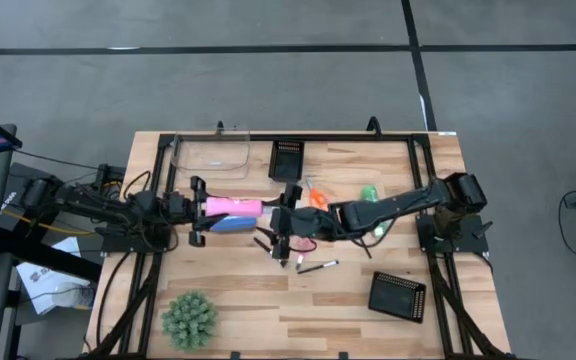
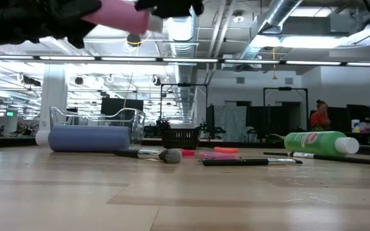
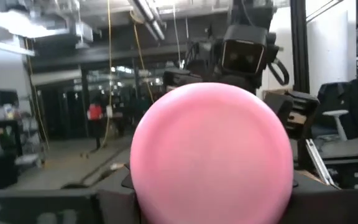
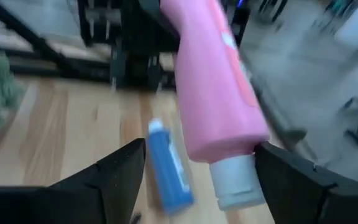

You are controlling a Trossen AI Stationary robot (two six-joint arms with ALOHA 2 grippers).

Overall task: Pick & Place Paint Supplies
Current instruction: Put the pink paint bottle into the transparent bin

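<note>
The pink bottle [image 1: 233,206] with a white cap is lifted level above the table's middle, high up in the low view [image 2: 117,14]. My left gripper [image 1: 200,210] is shut on its base end. My right gripper [image 4: 201,149] is open, its fingers standing on either side of the cap [image 4: 235,180] without touching it. The blue bottle [image 1: 230,224] lies on its side on the table just below it. The green bottle [image 1: 369,193] lies on its side toward the far right. Orange-handled scissors [image 1: 316,197] and thin brushes [image 1: 318,267] lie around the middle. My left gripper holds the pink bottle by its base end [image 1: 211,206], pinched between the two fingers, coming level from the table's left. The round base [image 3: 210,155] fills the left wrist view and hides the pads. The bottle is lifted clear and lies level, cap toward the table's right.
A clear container [image 1: 208,155] sits at the far left, with a black mesh tray [image 1: 286,158] beside it. A second black tray [image 1: 398,295] lies near right. The spiky green plant [image 1: 188,318] stands near left. A person [image 2: 318,115] shows in the room beyond.
</note>
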